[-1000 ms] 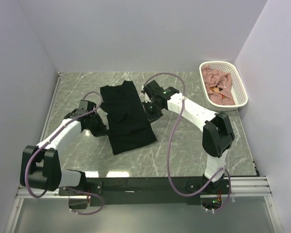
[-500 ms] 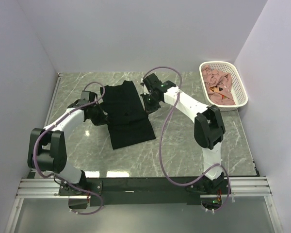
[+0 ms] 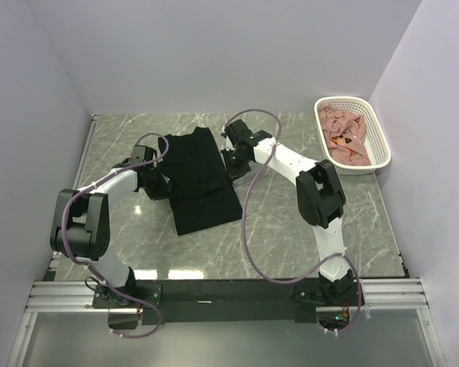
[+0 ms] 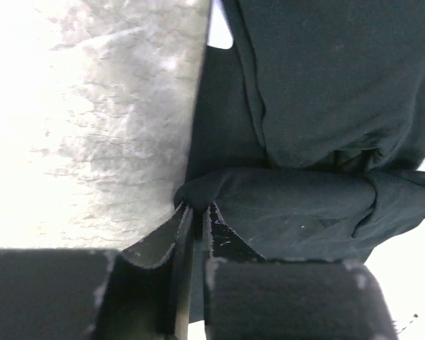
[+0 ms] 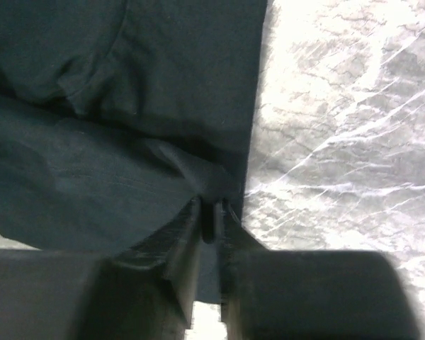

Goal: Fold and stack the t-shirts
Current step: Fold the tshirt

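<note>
The black t-shirt lies folded into a long strip on the marble table, running from the far middle toward the near middle. My left gripper is shut on its left edge; the left wrist view shows the jaws pinching a fold of black cloth. My right gripper is shut on its right edge; the right wrist view shows the jaws clamped on the cloth. Dusty pink t-shirts lie heaped in the basket.
The white lattice basket stands at the far right corner by the right wall. Grey walls close in the table on the left, back and right. Purple cables loop above both arms.
Both grippers have moved away from me along the shirt's edges, carrying the cloth with them. The shirt's near end has drawn back and the strip is shorter.
</note>
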Robot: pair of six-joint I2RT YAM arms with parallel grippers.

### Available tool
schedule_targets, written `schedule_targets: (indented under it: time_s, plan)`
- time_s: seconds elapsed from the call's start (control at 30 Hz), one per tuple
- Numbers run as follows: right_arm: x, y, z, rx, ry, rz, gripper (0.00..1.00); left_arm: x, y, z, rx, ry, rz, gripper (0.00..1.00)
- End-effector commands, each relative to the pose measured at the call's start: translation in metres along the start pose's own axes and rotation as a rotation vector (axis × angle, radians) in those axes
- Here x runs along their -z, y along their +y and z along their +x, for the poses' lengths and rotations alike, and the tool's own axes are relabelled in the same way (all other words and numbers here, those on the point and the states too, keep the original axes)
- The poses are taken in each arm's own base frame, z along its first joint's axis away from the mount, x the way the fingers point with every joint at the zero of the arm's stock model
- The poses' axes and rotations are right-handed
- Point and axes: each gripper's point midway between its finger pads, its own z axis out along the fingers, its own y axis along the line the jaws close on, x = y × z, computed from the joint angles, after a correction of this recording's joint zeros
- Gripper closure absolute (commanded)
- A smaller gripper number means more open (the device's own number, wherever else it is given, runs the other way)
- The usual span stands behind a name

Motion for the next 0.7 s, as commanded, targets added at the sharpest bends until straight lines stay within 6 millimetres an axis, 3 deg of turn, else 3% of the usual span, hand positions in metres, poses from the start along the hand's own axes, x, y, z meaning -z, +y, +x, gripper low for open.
schedule_targets:
  time_s: [0.0, 0.1, 0.17, 0.2, 0.27, 0.37, 0.47, 0.5, 0.57, 0.6, 0.67]
  plan:
    - [0.013, 0.0, -0.034, 0.007, -0.103, 0.002, 0.77, 0.008, 0.002, -0.02, -0.001, -0.08, -0.024, 0.87]
    - [0.023, 0.001, -0.039, -0.002, -0.116, 0.007, 0.65, 0.017, 0.0, -0.024, -0.011, -0.098, -0.032, 0.66]
    - [0.038, 0.007, -0.041, -0.004, -0.153, -0.003, 0.61, 0.028, -0.004, -0.026, -0.015, -0.118, -0.018, 0.55]
    - [0.054, 0.01, -0.047, -0.005, -0.194, -0.004, 0.59, 0.032, -0.005, -0.026, -0.018, -0.123, -0.01, 0.45]
    - [0.059, 0.013, -0.04, -0.009, -0.211, -0.011, 0.58, 0.045, -0.012, -0.027, -0.029, -0.15, 0.019, 0.38]
    - [0.07, 0.028, -0.032, -0.011, -0.245, -0.068, 0.58, 0.062, -0.018, -0.023, -0.061, -0.178, 0.016, 0.39]
    - [0.069, 0.05, -0.016, 0.008, -0.247, -0.134, 0.63, 0.075, -0.035, -0.005, -0.11, -0.182, 0.043, 0.45]
    - [0.063, 0.057, -0.007, 0.018, -0.228, -0.149, 0.65, 0.074, -0.038, 0.002, -0.112, -0.178, 0.053, 0.53]
    - [0.056, 0.07, -0.001, 0.022, -0.213, -0.192, 0.69, 0.075, -0.055, 0.027, -0.157, -0.154, 0.106, 0.6]
    - [0.045, 0.075, 0.007, 0.027, -0.187, -0.198, 0.74, 0.069, -0.06, 0.048, -0.171, -0.111, 0.131, 0.67]
    - [0.036, 0.082, 0.01, 0.022, -0.179, -0.228, 0.79, 0.063, -0.068, 0.061, -0.17, -0.099, 0.17, 0.73]
